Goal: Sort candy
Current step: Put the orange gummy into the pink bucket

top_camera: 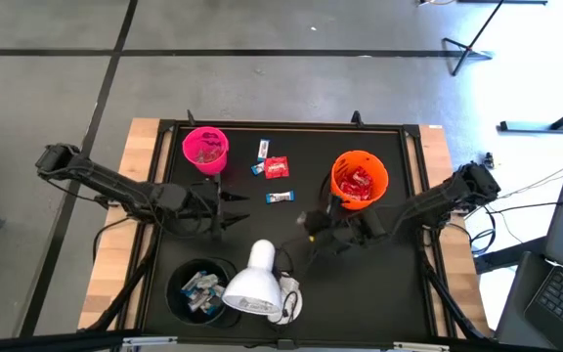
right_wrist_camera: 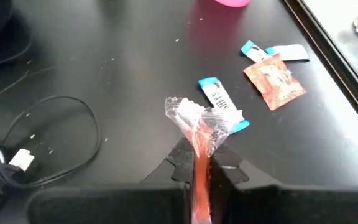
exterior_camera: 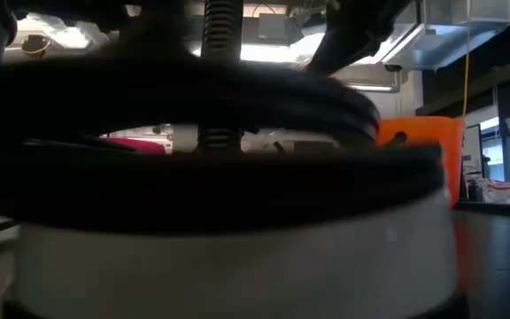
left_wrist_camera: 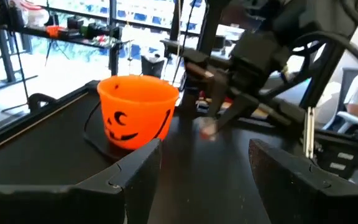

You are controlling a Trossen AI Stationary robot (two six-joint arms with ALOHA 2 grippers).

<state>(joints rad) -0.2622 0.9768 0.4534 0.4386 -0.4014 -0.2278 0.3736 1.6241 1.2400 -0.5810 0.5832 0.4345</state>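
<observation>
My right gripper (top_camera: 308, 223) hangs over the mat's middle, left of the orange cup (top_camera: 360, 179), shut on a clear-wrapped reddish candy (right_wrist_camera: 194, 124). The left wrist view shows that candy (left_wrist_camera: 208, 129) as a small pale piece at the fingertips. My left gripper (top_camera: 235, 207) waits open below the pink cup (top_camera: 205, 150), pointing level at the right gripper. More candy lies flat on the mat: a red packet (right_wrist_camera: 274, 78) and three white-and-blue bars (right_wrist_camera: 220, 99), (right_wrist_camera: 278, 52). Red candy lies in the orange cup and wrapped pieces in the black cup (top_camera: 201, 288). My right gripper pinches the candy's reddish wrapper tail (right_wrist_camera: 197, 163) between its two fingers. The fingers slant down from the table's right side. The crinkly clear end (right_wrist_camera: 182, 111) sticks out past the fingertips, and the candy is lifted clear of the mat.
A white lamp head (top_camera: 255, 284) stands at the near edge beside the black cup and fills most of the low view. A thin cable (right_wrist_camera: 48, 134) loops on the mat. The black mat has a raised frame (top_camera: 413, 132) on a wooden table.
</observation>
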